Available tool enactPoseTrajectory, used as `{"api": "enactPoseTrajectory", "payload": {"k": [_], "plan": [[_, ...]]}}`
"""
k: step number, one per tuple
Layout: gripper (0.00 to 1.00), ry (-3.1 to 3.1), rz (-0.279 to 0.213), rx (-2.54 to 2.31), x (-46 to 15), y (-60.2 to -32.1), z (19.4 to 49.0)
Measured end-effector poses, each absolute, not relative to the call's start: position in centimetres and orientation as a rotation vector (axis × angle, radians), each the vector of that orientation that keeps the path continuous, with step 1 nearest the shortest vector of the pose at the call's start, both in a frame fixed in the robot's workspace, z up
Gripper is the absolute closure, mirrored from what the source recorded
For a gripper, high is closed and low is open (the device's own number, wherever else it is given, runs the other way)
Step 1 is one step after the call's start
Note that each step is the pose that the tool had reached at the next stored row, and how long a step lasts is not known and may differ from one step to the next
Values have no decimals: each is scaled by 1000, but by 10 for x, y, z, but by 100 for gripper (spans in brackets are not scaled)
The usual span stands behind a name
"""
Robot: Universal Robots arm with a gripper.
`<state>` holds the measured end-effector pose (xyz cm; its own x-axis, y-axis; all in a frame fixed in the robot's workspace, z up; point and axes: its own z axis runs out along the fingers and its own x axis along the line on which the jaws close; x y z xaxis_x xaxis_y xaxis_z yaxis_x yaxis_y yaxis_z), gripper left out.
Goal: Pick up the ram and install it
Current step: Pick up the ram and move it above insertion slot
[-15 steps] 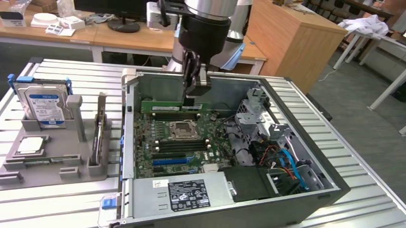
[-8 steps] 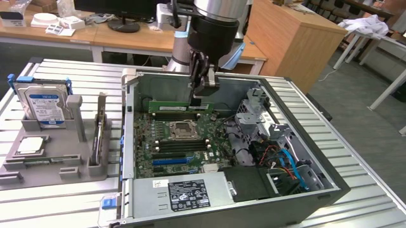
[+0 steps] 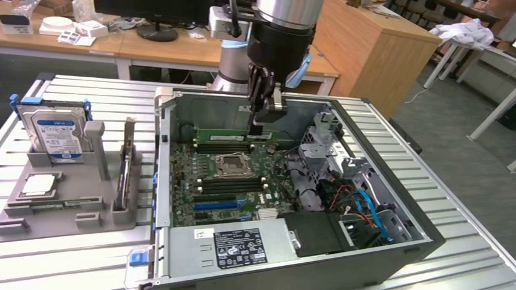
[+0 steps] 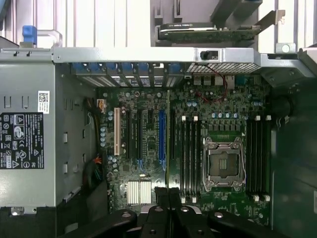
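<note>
The claw [image 3: 265,121] [image 4: 168,201] is closed tight on the ram [image 3: 222,138] [image 4: 168,144], a long, thin green stick seen edge-on from the wrist. It sits level well above the motherboard, beside the nearer dark memory slots [image 3: 222,147], inside the open computer case [image 3: 165,181].

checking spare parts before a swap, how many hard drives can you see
1: the hard drive stands upright in the grey tray at the exterior view's left, beside the open computer case. Others may be hidden inside the case.
</note>
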<state>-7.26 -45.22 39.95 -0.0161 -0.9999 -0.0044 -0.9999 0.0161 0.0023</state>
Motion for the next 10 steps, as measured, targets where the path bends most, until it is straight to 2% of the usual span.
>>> {"api": "enactPoseTrajectory", "payload": {"k": [10], "plan": [[88, 2238, 7, -2202, -62, -452, 400]]}}
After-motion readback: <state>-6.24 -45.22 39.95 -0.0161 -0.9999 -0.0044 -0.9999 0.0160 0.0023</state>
